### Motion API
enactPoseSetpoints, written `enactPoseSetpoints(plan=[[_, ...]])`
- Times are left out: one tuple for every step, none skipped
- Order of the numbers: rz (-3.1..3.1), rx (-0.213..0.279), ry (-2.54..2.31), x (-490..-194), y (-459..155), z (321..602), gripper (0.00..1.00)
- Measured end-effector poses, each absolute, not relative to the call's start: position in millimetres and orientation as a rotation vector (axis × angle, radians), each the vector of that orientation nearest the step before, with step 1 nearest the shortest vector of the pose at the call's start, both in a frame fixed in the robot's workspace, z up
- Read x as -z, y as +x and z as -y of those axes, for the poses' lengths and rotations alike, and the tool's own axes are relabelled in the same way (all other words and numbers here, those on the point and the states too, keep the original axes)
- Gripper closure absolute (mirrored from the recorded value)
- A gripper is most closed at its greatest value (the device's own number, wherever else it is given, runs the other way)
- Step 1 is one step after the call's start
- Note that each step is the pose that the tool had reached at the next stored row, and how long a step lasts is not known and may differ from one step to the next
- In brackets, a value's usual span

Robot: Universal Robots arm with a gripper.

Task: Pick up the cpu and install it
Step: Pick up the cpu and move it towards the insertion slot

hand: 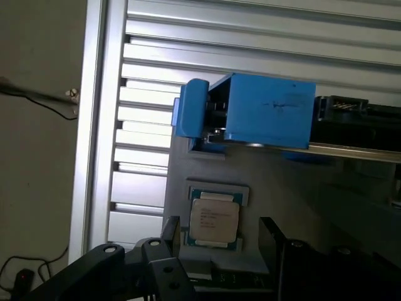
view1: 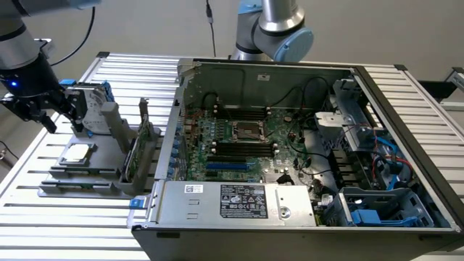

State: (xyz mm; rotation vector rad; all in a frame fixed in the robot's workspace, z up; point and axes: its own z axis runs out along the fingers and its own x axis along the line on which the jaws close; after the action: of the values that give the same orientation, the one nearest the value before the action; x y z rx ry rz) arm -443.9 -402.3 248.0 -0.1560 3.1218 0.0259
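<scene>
Evidently the pick-up was the step in hand: the cpu [view1: 77, 154] lay flat in its grey holder [view1: 98, 166] on the slatted table [view1: 43, 217], outside the computer case [view1: 290, 242], untouched. Grasping it would call for the fingers to straddle opposite edges squarely. The arm hung upright, its gripper [view1: 63, 124] pointing down above the chip, jaws wide apart and empty.
</scene>
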Motion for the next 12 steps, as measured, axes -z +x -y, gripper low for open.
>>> enactPoseSetpoints(plan=[[-3.122,-0.026,-0.16,-246,-444,402,0.38],[-3.121,-0.026,-0.163,-245,-444,402,0.38],[-3.121,-0.026,-0.165,-243,-444,402,0.38],[-3.121,-0.026,-0.166,-241,-444,402,0.38],[-3.121,-0.026,-0.167,-239,-444,402,0.38],[-3.121,-0.026,-0.167,-237,-444,402,0.38],[-3.121,-0.026,-0.167,-235,-444,402,0.38],[-3.121,-0.026,-0.168,-234,-444,402,0.38],[-3.121,-0.026,-0.168,-232,-443,402,0.38],[-3.121,-0.026,-0.168,-230,-443,403,0.38],[-3.122,-0.026,-0.168,-228,-442,403,0.38],[-3.123,-0.026,-0.168,-226,-441,403,0.38]])
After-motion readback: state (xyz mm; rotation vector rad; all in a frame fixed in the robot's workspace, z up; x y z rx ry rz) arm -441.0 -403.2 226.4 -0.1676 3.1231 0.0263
